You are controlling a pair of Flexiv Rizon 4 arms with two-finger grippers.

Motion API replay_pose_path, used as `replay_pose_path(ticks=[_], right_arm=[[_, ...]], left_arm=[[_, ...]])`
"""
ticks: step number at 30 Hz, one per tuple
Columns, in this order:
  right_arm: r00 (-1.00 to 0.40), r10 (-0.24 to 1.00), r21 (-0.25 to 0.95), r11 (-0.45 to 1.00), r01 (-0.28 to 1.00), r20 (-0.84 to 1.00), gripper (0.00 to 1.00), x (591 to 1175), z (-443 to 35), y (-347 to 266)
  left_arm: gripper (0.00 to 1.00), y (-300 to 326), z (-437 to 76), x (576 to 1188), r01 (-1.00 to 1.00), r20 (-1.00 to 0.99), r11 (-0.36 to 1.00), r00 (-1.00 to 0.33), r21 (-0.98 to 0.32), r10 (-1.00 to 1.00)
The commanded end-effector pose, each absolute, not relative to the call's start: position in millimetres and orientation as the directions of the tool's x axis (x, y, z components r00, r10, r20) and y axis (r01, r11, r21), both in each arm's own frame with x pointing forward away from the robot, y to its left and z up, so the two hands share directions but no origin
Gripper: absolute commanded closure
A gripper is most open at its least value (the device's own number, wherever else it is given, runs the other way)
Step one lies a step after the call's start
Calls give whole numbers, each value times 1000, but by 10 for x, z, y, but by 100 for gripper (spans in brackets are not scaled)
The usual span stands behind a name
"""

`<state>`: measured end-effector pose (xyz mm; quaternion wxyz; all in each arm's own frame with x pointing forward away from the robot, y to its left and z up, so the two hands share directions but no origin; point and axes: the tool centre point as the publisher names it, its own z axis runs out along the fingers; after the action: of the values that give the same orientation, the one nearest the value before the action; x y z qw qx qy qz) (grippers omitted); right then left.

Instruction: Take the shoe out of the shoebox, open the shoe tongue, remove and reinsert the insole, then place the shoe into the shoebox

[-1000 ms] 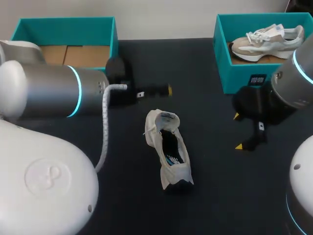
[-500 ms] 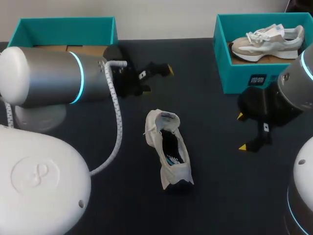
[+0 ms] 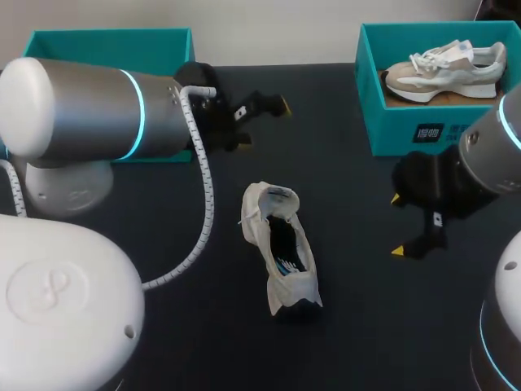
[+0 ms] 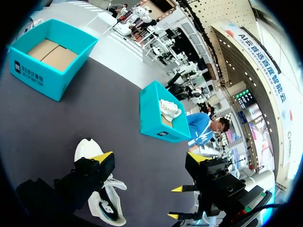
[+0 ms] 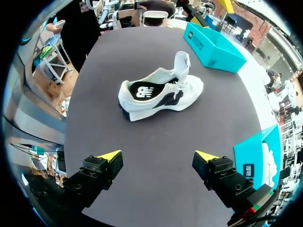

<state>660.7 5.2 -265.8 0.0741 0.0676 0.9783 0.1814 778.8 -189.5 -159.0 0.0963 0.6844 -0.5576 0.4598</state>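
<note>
Judging from how things lie, the main risk is a poor first grip on the shoe (image 3: 281, 248). It looks soft and light and lies loose on the dark table (image 3: 350, 326), so a finger arriving from one side alone would likely push or spin it rather than catch it. A pinch on the raised tongue (image 5: 182, 64) alone could let the body hang and swing, and a squeeze across the opening might buckle the insole (image 5: 142, 90), whose printed heel end shows inside. With both arms closing on one small thing, their fingers could also clash. Another slip would be the wrong box: the right shoebox (image 3: 399, 134) already holds a second shoe (image 3: 444, 69), while the left shoebox (image 3: 106, 37) shows only cardboard. Both tools are released, fingers spread and holding nothing. The left gripper (image 3: 262, 122) hovers near the left shoebox, beyond the shoe's far end and apart from it. The right gripper (image 3: 396, 225) hangs to the shoe's right, well apart, with the shoe ahead of its fingers in its wrist view. The shoe lies mid-table, outside both boxes.
</note>
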Motion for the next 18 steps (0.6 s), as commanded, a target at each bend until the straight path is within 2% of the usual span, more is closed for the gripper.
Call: replay_pose_path(ticks=[1, 5, 7, 10, 13, 15, 18], right_arm=[[-975, 174, 369, 923, 113, -135, 0, 6588, -2681, 41], [-972, 186, 367, 922, 121, -147, 0, 6611, -2647, 14], [-969, 189, 364, 924, 121, -157, 0, 6624, -2628, 14], [-963, 205, 350, 927, 135, -172, 0, 6639, -2617, 23], [-963, 205, 350, 927, 135, -172, 0, 6639, -2617, 23], [-963, 205, 350, 927, 135, -172, 0, 6639, -2617, 23], [-963, 205, 350, 927, 135, -172, 0, 6639, -2617, 23]], left_arm=[[0, -1861, -1557, 7842, -999, 667, 12, -43, -52, -743], [0, -1870, -1521, 7963, -998, 623, 40, 0, 50, -782], [0, -1852, -1504, 8003, -993, 607, 94, -33, 69, -794], [0, -1840, -1444, 8100, -976, 592, 130, 0, 176, -806], [0, -1827, -1435, 8153, -961, 565, 170, -19, 216, -825], [0, -1807, -1446, 8143, -945, 549, 245, -90, 217, -831], [0, -1756, -1479, 8103, -880, 516, 429, -276, 205, -811]])
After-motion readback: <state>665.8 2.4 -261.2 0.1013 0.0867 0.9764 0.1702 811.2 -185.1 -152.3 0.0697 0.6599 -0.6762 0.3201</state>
